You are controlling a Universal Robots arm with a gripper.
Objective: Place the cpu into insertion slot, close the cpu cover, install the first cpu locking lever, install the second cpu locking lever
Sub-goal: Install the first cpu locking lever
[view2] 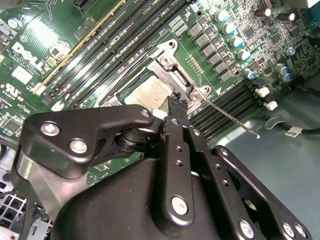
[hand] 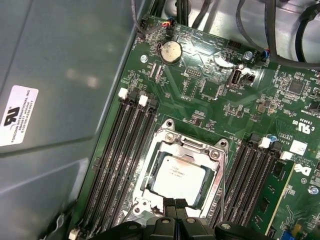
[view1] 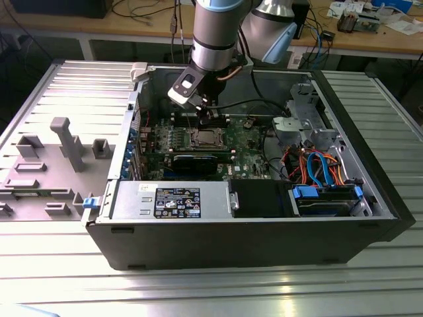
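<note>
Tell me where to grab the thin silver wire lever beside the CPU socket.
Grip the thin silver wire locking lever near its free end, which juts past the green circuit board over bare grey case floor. Probably come from above, jaws across the wire: it is slim and straight, with open space on both sides there.

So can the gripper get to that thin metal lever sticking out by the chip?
Probably yes. The gripper hangs right over the cpu cover, the lever juts free beside it, and nothing seems to lie between them.
</note>
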